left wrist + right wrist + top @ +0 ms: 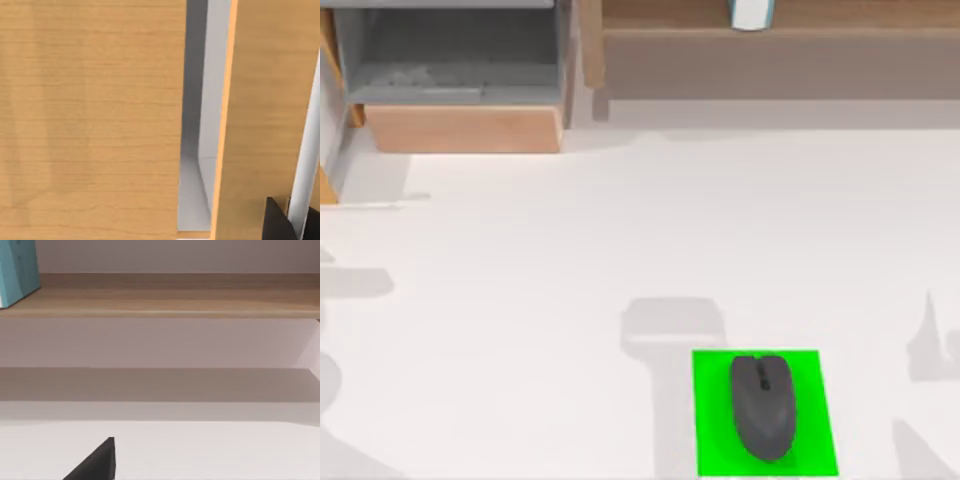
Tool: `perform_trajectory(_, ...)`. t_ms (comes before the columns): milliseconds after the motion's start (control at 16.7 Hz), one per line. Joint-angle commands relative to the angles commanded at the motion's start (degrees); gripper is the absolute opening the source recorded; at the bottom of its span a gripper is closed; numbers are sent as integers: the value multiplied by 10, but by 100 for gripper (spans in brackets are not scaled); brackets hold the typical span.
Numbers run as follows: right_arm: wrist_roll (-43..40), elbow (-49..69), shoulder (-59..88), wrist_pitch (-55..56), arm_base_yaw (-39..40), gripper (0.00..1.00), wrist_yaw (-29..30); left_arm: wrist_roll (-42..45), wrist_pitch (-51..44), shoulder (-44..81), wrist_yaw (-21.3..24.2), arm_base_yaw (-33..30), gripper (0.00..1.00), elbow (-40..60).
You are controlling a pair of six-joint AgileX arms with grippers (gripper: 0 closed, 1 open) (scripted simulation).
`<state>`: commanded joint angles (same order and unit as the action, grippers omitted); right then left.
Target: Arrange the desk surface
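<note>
The white desk surface point(520, 300) spreads across the top view. A dark grey mouse point(763, 405) lies on a bright green mat point(815, 440) near the front edge, right of centre. A dark part of my left gripper point(280, 222) shows close against light wooden panels point(90, 120) with a narrow grey gap point(195, 150) between them. A dark part of my right gripper point(97, 462) hangs low over the desk surface point(210, 450), facing the wooden shelf point(170, 300).
At the back left a wooden cabinet point(465, 128) stands open, its grey inside point(460, 60) showing. A long wooden shelf point(770, 50) runs along the back right, with a teal and white object point(751, 12) point(17, 270) standing on it.
</note>
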<state>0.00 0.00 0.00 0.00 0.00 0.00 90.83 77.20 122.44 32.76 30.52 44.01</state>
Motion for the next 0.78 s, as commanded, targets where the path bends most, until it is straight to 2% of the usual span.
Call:
perform_trajectory(360, 0, 0, 0, 0, 0, 100, 0, -3, -61, 50, -38, -39, 0, 106)
perform_trajectory(780, 0, 0, 0, 0, 0, 100, 0, -6, -78, 62, -46, -45, 0, 124)
